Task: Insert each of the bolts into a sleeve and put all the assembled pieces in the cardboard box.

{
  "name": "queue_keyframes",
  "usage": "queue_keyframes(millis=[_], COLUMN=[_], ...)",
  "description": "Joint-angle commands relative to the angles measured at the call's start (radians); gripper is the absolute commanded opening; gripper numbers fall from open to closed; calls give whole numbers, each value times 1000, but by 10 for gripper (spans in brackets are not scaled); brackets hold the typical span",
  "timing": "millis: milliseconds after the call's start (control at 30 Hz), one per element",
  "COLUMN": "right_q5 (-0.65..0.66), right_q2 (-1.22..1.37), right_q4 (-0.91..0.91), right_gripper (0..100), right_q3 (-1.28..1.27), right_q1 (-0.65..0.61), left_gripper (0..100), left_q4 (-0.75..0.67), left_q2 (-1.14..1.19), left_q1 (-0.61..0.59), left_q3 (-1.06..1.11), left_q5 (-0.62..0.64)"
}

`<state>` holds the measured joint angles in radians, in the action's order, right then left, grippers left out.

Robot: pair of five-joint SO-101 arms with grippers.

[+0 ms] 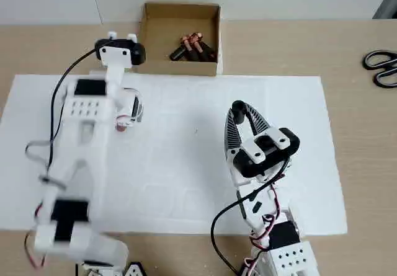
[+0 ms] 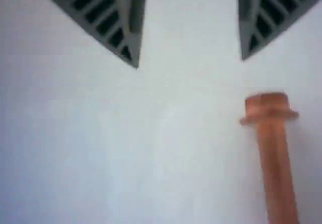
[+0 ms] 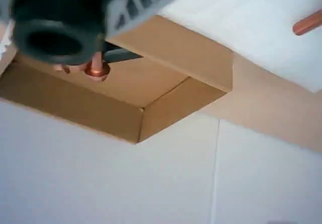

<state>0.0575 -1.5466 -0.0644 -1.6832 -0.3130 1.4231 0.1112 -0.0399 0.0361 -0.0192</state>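
On the white sheet [image 1: 186,177]: one copper bolt [image 2: 271,148] lies flat and loose, not yet assembled.
Held sleeve [image 3: 53,40]: black, with its open end facing the right wrist camera and raised clear of the sheet. Nothing can be seen inside it.
Far-side cardboard box [image 1: 149,37]: sits at the sheet's far edge with a small cluster of assembled pieces [image 1: 193,48] in its right part. Their number is unclear.
Empty left gripper [image 2: 188,60]: jaws spread wide with nothing in them, low over the sheet. The bolt's head is just beside one finger, not between the two.
Loaded right gripper [image 1: 243,115]: closed on the sleeve at mid-sheet, well apart from both bolt and box.
Done so far: several pieces look boxed.
Left to do: apparently this last pair. The bolt has to be grasped, seated in the sleeve, and the piece put in the box.
Off to the side: scissors [image 1: 381,66] on the bare table [image 1: 360,139].
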Motion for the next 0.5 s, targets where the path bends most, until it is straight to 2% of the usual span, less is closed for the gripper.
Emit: queue_keyframes(millis=[0,100,267,467], right_q5=[8,8,8,8], right_q2=[-22,-22,-22,-22], right_q4=[2,2,2,2], right_gripper=[3,3,3,3], right_q3=[-8,-8,-8,-8], right_q1=[-4,-4,-4,-4], left_gripper=[123,123,123,123], left_q4=[187,272,325,321], left_q2=[235,405,594,644], left_q1=[-11,-23,-57,-75], left_q3=[-292,-501,-765,-860], left_q5=[-8,-3,75,77])
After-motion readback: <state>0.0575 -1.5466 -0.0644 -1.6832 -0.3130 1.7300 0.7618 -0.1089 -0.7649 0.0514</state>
